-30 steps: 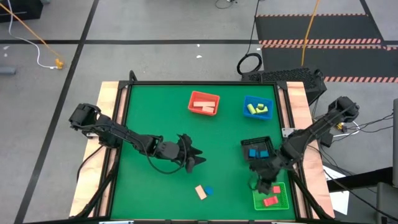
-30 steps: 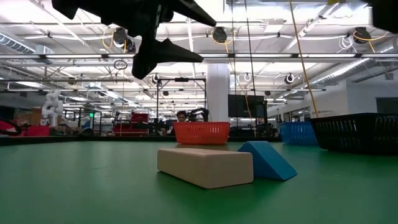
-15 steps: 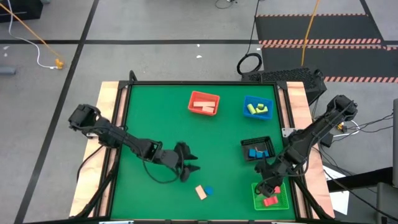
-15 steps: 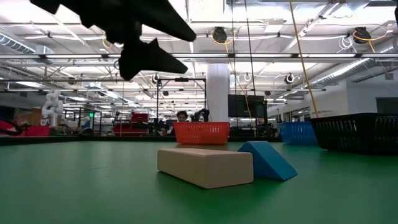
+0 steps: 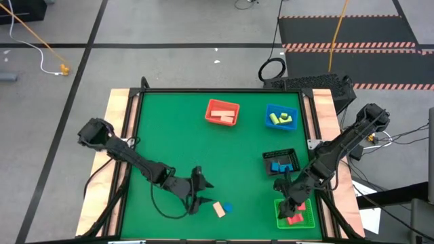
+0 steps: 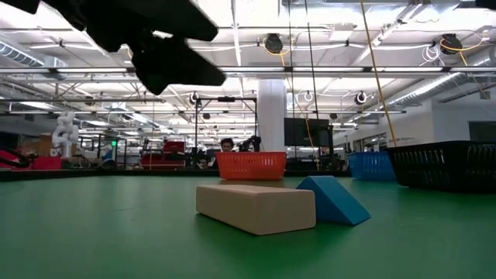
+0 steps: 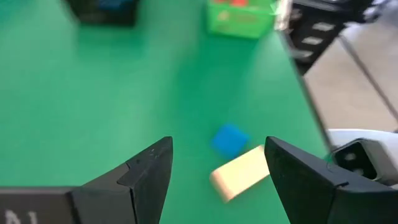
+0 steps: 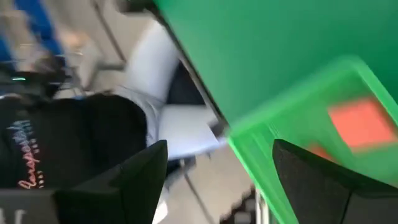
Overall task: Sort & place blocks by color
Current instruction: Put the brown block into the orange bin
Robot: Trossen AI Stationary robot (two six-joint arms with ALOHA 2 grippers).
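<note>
A pale wood block (image 5: 218,209) and a small blue block (image 5: 228,207) lie flat on the green table near its front edge, side by side; in the low view the pale bar (image 6: 256,207) has the blue wedge (image 6: 333,199) at its right end. My left gripper (image 5: 197,194) hovers open just left of them; both blocks (image 7: 229,138) show ahead between its fingers. My right gripper (image 5: 290,203) stands open above the green tray (image 5: 305,218), which holds red blocks (image 8: 360,124).
A red tray (image 5: 222,112) with pale and pink blocks and a blue tray (image 5: 281,117) with yellow-green blocks stand at the far side. A black tray (image 5: 280,163) with blue blocks sits just beyond the green tray. Bare green table lies in the middle and left.
My left gripper has moved toward the table's near edge, closing in on the pale and blue blocks. My right gripper has opened wider and shifted only slightly, still over the green tray.
</note>
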